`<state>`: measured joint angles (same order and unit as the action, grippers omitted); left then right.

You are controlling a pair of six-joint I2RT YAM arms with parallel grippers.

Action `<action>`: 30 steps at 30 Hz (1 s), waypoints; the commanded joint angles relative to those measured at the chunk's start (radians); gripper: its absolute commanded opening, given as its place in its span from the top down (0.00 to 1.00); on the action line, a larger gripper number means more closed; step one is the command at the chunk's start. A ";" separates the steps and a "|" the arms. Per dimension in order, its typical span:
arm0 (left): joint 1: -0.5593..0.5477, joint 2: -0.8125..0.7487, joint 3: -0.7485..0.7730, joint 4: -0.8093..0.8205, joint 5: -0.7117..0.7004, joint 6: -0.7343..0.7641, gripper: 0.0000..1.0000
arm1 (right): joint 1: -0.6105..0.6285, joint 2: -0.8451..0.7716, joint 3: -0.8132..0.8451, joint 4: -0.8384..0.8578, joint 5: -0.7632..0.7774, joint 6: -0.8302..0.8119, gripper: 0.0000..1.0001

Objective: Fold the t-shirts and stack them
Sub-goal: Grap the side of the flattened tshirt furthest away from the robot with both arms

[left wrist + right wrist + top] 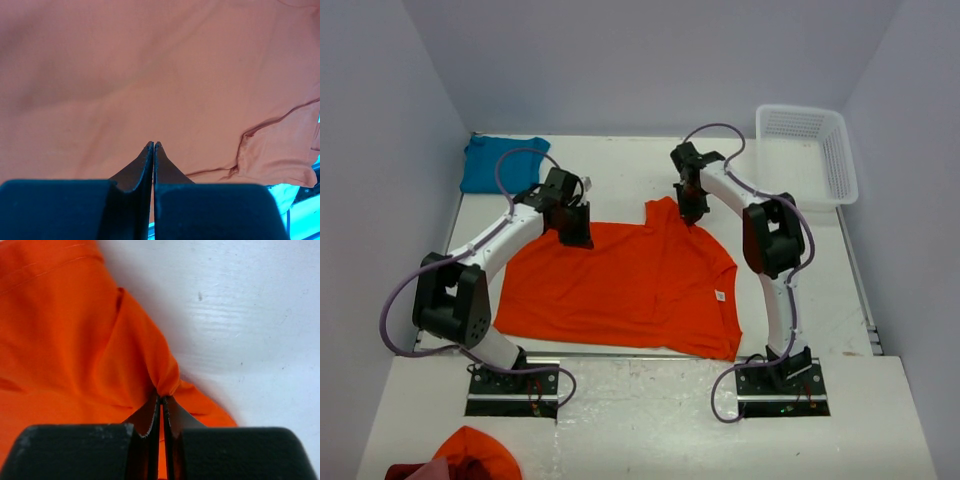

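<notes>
Finds the right gripper [161, 397] clamped tight on a gathered peak of the orange t-shirt [75, 340], the dark serrated pads [145, 422] meeting on the cloth. Notes soft matte cotton fanning out in folds leftward from those tips, a stitched hem beyond them at far left, and bare white table [250, 315], faintly scuffed, to their right.

Finds the left gripper [153, 145] fully closed, its smooth tapered fingers [137, 167] tip to tip in the air above the same orange fabric; cannot tell whether any cloth is caught between them. Records shallow creases ahead of these tips and a seamed hem edge off to their right.

Takes the whole garment from the overhead camera alone: spread flat, roughly rectangular, lying from both grippers back toward the arm bases, with a small white label [719, 295] on its near right part. Places the left tips above its far left part and the right tips on a raised point of its far edge.

Logs, again overhead only, the teal-blue t-shirt [502, 162] in a rumpled patch beyond the left fingers, well apart from the orange one, and a white lattice plastic basket [845, 165] beyond and right of the right fingers.
</notes>
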<state>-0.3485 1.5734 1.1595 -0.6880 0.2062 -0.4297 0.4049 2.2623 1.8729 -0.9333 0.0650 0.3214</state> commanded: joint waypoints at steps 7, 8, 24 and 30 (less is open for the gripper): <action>-0.001 -0.090 -0.064 0.059 0.033 -0.017 1.00 | 0.175 -0.228 -0.076 -0.013 0.281 0.044 1.00; -0.001 -0.092 -0.070 0.061 0.035 -0.018 1.00 | 0.189 -0.237 -0.090 -0.028 0.315 0.053 1.00; -0.001 -0.101 -0.081 0.045 0.042 -0.012 1.00 | 0.505 -0.503 -0.619 0.063 0.295 0.337 0.87; -0.001 -0.093 -0.090 0.050 0.044 -0.007 1.00 | 0.503 -0.563 -0.591 0.054 0.331 0.349 0.56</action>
<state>-0.3485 1.4868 1.0683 -0.6594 0.2291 -0.4442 0.9119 1.7420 1.2331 -0.8917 0.3515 0.6273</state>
